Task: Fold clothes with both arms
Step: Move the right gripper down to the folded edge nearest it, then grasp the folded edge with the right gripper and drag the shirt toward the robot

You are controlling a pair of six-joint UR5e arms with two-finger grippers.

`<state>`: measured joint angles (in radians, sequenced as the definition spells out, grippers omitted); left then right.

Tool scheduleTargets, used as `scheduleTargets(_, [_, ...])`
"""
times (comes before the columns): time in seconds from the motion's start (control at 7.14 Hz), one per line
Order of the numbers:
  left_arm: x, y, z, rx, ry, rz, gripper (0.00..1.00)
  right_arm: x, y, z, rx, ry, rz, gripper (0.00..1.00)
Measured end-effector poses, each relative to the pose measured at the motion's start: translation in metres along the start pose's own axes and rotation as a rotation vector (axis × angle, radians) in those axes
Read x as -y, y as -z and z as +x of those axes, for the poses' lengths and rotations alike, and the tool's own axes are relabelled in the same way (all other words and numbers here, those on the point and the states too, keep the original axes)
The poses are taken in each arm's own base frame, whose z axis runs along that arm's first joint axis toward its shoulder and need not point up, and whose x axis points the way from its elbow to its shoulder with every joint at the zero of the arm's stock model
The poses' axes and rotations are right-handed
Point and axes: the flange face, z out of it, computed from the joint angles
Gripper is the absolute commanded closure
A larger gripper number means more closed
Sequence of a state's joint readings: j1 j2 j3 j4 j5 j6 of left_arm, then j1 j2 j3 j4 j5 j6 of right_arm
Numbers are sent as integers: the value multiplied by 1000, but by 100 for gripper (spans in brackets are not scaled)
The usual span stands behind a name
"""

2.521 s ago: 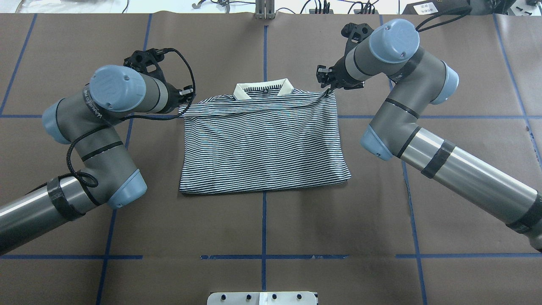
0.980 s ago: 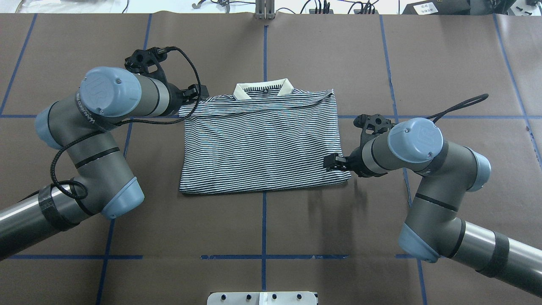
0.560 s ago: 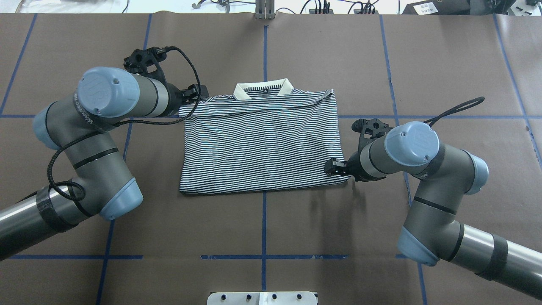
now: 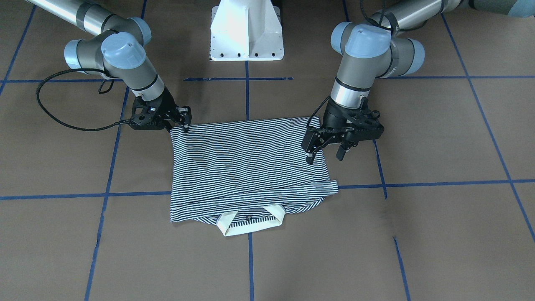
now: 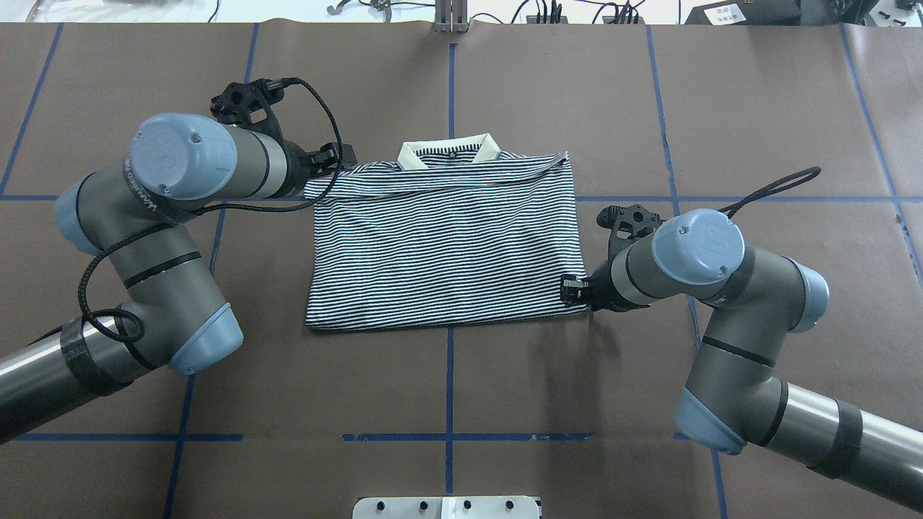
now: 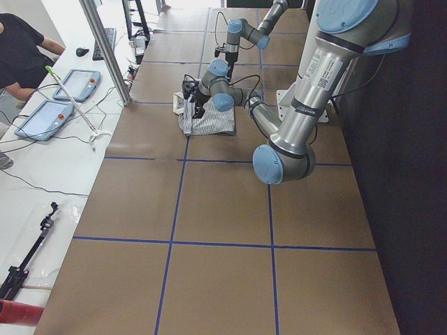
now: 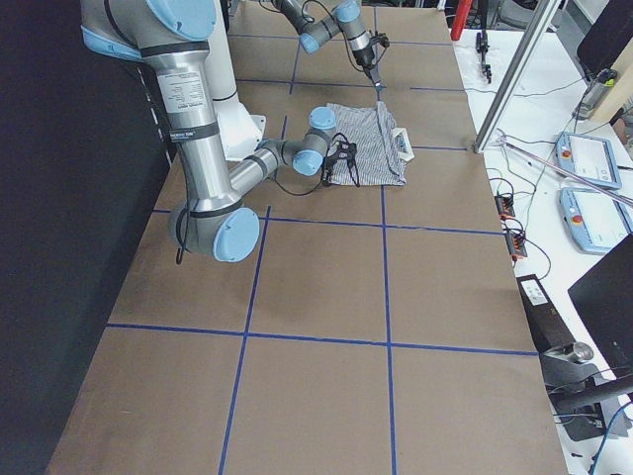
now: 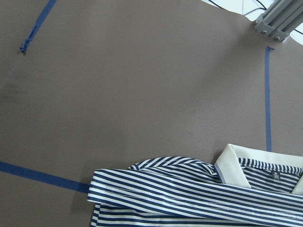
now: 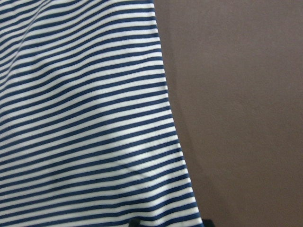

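The striped polo shirt (image 5: 447,245) lies flat on the brown table, folded in half, with its cream collar (image 5: 448,150) at the far edge. It also shows in the front view (image 4: 246,163). My left gripper (image 5: 342,157) is by the shirt's far left corner. In the front view it (image 4: 325,155) hangs open above the shirt's edge, holding nothing. My right gripper (image 5: 570,288) is low at the shirt's near right corner (image 4: 184,122). It looks open, and the right wrist view shows the shirt's edge (image 9: 80,118) close below it.
The white pedestal base (image 4: 246,29) stands at the robot's side of the table. Blue tape lines (image 5: 448,375) cross the brown cover. An aluminium post (image 5: 451,18) stands at the far edge. A bench with tablets (image 6: 70,84) runs along the far side.
My right gripper left the shirt's far right corner, swung back to its near right corner and has sunk lower there. The left arm has barely moved. The shirt lies unchanged.
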<state>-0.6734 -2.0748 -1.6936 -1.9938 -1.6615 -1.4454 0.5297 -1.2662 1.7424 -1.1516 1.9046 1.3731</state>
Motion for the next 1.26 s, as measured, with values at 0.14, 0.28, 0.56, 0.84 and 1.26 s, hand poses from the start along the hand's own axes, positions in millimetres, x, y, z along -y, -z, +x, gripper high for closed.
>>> scheduleTargets(0.14, [0, 1, 1, -3, -1, 0, 0, -1, 1, -1, -1, -2, -10, 100])
scheduleTargets(0.28, [0, 3, 2, -6, -1, 0, 0, -1, 3, -2, -3, -4, -16, 100])
scheduleTargets(0.56, [0, 12, 7, -26, 0, 2, 0, -4, 16, 5, 3, -4, -13, 100])
scheduleTargets(0.84, [-1, 18, 11, -38, 0, 3, 0, -23, 36, 40, -7, -4, -21, 100])
scheduleTargets(1.26, [-2, 21, 15, -48, -1, -2, 0, -106, 50, 70, -30, -22, -156, 100])
